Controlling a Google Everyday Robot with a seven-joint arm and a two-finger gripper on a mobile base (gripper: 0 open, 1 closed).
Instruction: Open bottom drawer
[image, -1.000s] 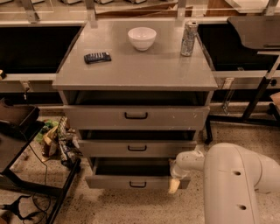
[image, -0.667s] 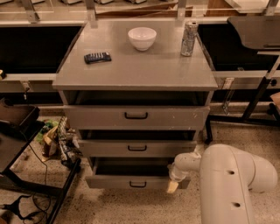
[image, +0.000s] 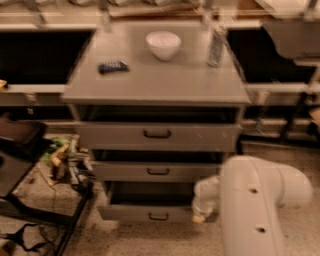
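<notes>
The grey metal cabinet has three drawers. The bottom drawer is pulled out a little, with a dark gap above its plain grey front and a small black loop handle. My gripper hangs from the white arm at the right end of the bottom drawer's front, close to or touching it. The middle drawer and the top drawer also stand slightly out.
On the cabinet top are a white bowl, a dark flat object and a tall can. A black frame and clutter stand left of the cabinet on the floor. Dark tables flank it.
The view is the same and my arm has come further left into the picture. The gripper stays at the right end of the bottom drawer, which looks about as far out as before.
</notes>
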